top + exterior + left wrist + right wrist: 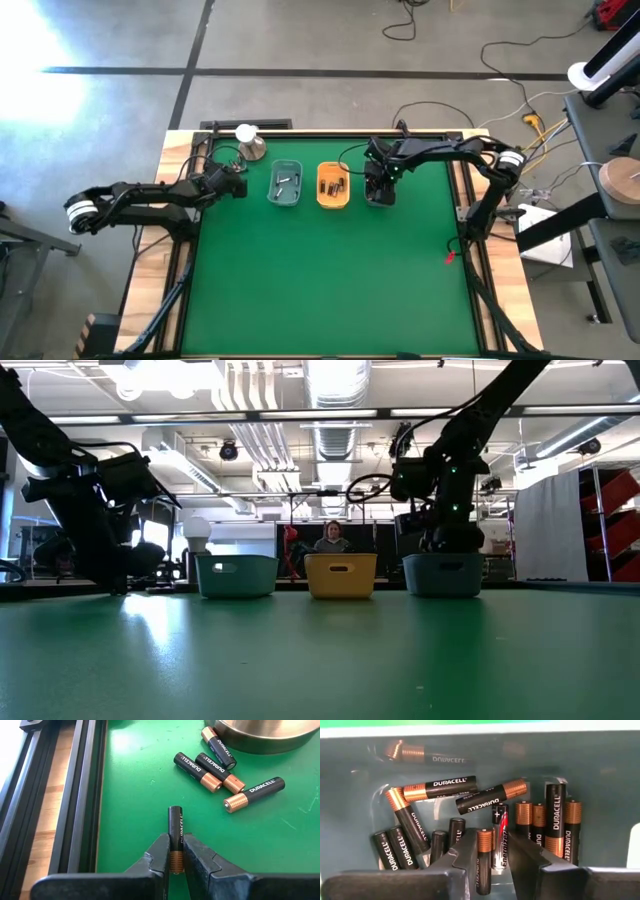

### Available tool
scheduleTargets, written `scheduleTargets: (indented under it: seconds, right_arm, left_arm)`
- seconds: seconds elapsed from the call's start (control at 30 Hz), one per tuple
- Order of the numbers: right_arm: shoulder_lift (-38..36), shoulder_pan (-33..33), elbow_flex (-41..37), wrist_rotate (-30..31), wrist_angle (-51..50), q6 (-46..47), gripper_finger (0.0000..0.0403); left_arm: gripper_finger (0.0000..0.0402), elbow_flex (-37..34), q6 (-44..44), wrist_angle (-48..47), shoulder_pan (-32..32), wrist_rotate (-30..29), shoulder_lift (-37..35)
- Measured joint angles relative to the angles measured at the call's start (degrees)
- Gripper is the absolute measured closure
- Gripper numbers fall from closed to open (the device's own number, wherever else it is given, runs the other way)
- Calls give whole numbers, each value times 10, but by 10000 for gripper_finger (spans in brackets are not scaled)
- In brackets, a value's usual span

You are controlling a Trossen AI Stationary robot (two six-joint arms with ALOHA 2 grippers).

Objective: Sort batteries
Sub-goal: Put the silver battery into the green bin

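The left end effector pinches one battery on the green table, four more at its 1 o'clock. The right end effector grips a battery inside a full grey bin. Teal bin and orange bin hold a few.

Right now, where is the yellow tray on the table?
In the high view the yellow tray sits toward the table's far edge, near the middle, between the teal tray on its left and the right gripper over a third tray on its right.
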Motion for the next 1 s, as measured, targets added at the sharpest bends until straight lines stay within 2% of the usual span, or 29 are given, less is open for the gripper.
scheduleTargets:
  seconds: [0.17, 0.33, 0.57, 0.73, 0.9, 1.0]
  right_arm:
    - [5, 0, -1, 2, -4, 7, 314]
    - [4, 0, 0, 3, -8, 8, 332]
    - [-13, 0, 28, 4, -47, 10, 332]
    - [-37, 0, 53, 8, -85, 4, 348]
    - [-59, 2, 79, 5, -117, 1, 385]
    - [-62, 3, 78, 2, -117, 0, 392]
  left_arm:
    - [379, 0, 2, 0, 0, 0, 0]
    - [372, 0, 32, 6, 0, 13, -2]
    - [311, -1, 74, 4, 0, 44, -21]
    - [266, -1, 90, 0, 0, 79, -35]
    - [241, -1, 94, -13, 0, 112, -58]
    - [233, -1, 95, -20, -1, 140, -75]
